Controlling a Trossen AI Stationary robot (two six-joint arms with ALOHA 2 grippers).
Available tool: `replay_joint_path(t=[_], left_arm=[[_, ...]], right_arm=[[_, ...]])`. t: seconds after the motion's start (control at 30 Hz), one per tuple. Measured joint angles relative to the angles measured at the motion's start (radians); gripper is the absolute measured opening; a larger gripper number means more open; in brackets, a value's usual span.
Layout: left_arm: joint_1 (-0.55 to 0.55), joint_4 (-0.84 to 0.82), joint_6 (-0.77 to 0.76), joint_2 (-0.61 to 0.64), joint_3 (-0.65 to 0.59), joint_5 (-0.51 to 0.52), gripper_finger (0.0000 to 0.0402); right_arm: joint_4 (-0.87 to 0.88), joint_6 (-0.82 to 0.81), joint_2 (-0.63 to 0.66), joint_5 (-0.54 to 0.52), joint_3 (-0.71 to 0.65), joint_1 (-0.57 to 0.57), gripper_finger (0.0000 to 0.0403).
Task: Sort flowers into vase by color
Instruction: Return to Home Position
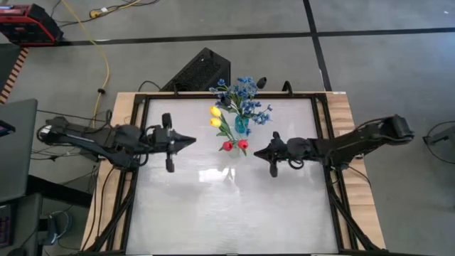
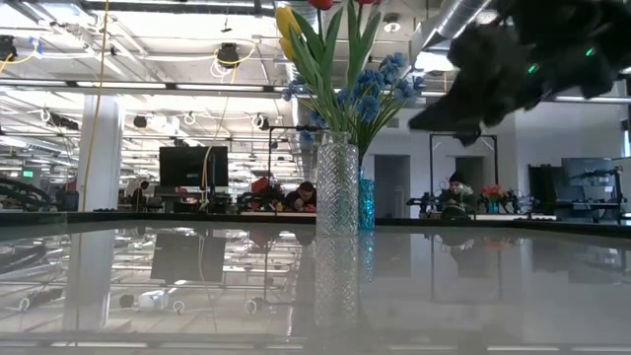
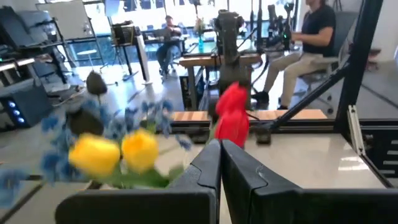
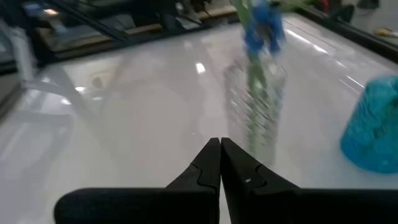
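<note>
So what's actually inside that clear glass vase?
Green stems stand in the clear vase, carrying yellow tulips and red tulips. Its ribbed glass blurs the stem ends, so whether it holds water cannot be told; it also half hides the blue vase behind.

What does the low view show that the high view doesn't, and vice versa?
Only low: the ribbed wall of the clear glass vase with stems inside it, and people in the room behind. Only high: the left gripper, apart from the red tulips, which show whole there. Both: the right gripper, the blue vase, yellow tulips and blue blossoms.
</note>
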State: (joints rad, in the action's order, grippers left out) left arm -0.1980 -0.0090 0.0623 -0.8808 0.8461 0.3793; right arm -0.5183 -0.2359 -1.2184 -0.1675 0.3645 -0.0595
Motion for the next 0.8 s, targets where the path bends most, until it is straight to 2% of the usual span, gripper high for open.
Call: replay_joint_path(t=[0.17,0.43,0.6,0.73,0.8], left_arm=[[0.001,0.133,-0.063,0.135,-0.245,-0.008,0.0000],[0.001,0.320,-0.183,0.283,-0.561,-0.036,0.0000],[0.001,0.324,-0.239,0.379,-0.669,-0.034,0.0000],[0.001,0.327,-0.243,0.471,-0.745,-0.018,0.0000],[0.001,0.350,-0.246,0.517,-0.791,0.003,0.0000]], right_arm=[[0.143,-0.033,0.173,-0.023,0.000,-0.072,0.0040],[0.373,-0.062,0.396,-0.162,0.000,-0.182,0.0040],[0.527,-0.070,0.513,-0.245,0.000,-0.236,0.0032],[0.713,-0.134,0.637,-0.298,0.000,-0.252,0.0016],[0.749,-0.155,0.695,-0.335,-0.018,-0.260,0.0016]])
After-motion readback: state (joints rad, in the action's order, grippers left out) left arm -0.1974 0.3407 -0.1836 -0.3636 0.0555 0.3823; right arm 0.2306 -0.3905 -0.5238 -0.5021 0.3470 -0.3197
